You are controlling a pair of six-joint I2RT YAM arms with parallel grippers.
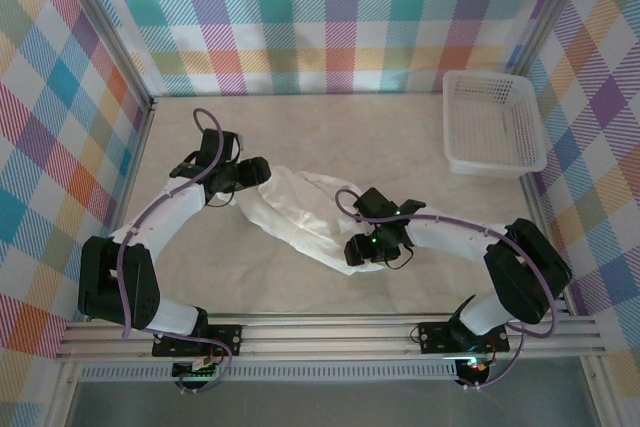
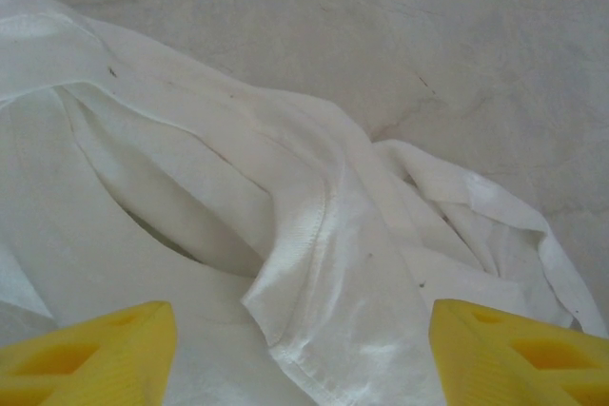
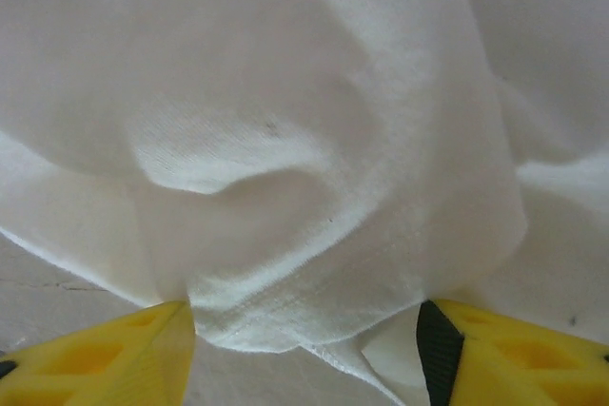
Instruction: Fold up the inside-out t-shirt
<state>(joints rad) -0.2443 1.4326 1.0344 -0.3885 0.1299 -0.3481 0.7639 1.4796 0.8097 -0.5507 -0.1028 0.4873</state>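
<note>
The inside-out t-shirt lies crumpled in a slanting band on the table between the two arms. My left gripper is over its upper-left end. In the left wrist view the yellow fingers stand wide apart, and my left gripper is open above a folded hem of the t-shirt. My right gripper is at the lower-right end of the cloth. It is open in the right wrist view, with a bunched hem of the t-shirt lying between its fingers.
A rigid white mesh basket stands at the back right, near the checked wall. Bare marbled table lies behind the shirt, and more in front of it. Checked walls close in the left, back and right sides.
</note>
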